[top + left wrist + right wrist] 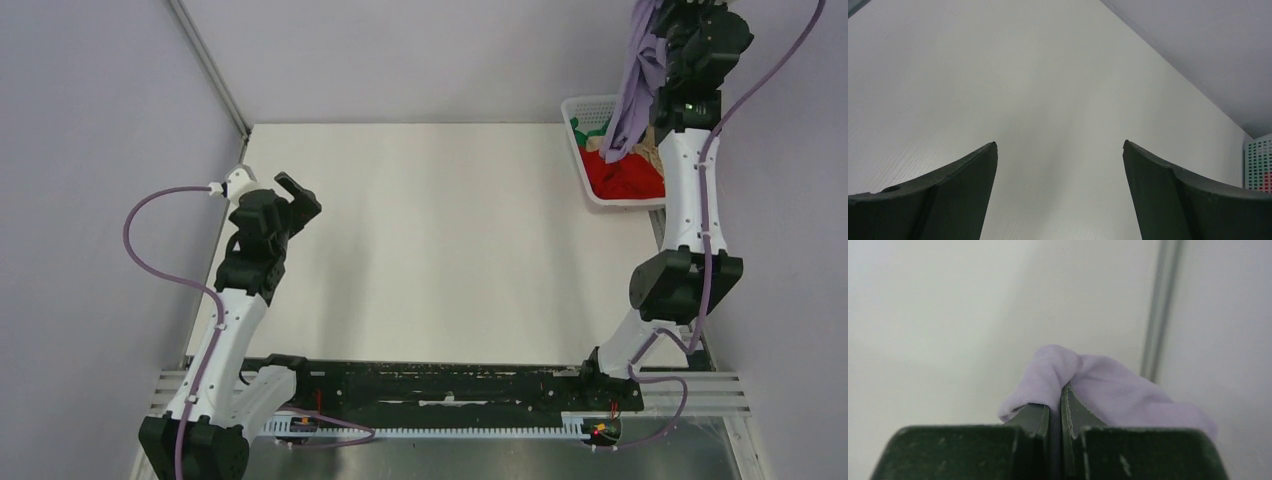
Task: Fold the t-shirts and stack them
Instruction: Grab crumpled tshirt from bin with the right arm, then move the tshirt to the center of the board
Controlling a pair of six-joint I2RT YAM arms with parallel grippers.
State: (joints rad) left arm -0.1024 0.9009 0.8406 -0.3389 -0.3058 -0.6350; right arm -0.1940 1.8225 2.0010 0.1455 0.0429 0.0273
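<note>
Layout: the basket (590, 108) was set at the far right corner of the table (440, 240), with several t-shirts (625, 178) piled in it. One t-shirt (630, 95) was hung above the basket from the right gripper (1058, 392). The left gripper (1060, 144) was held over the left side of the table, well apart from the basket

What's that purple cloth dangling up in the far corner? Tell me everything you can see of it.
It is a lavender t-shirt of soft, thin, plain cloth, bunched into a long wrinkled rope. One fold is pinched between the shut right fingers, raised high at the far right. It hangs straight down, its lower end over the white lattice basket and the red t-shirt. Whether it touches them I cannot tell.
</note>
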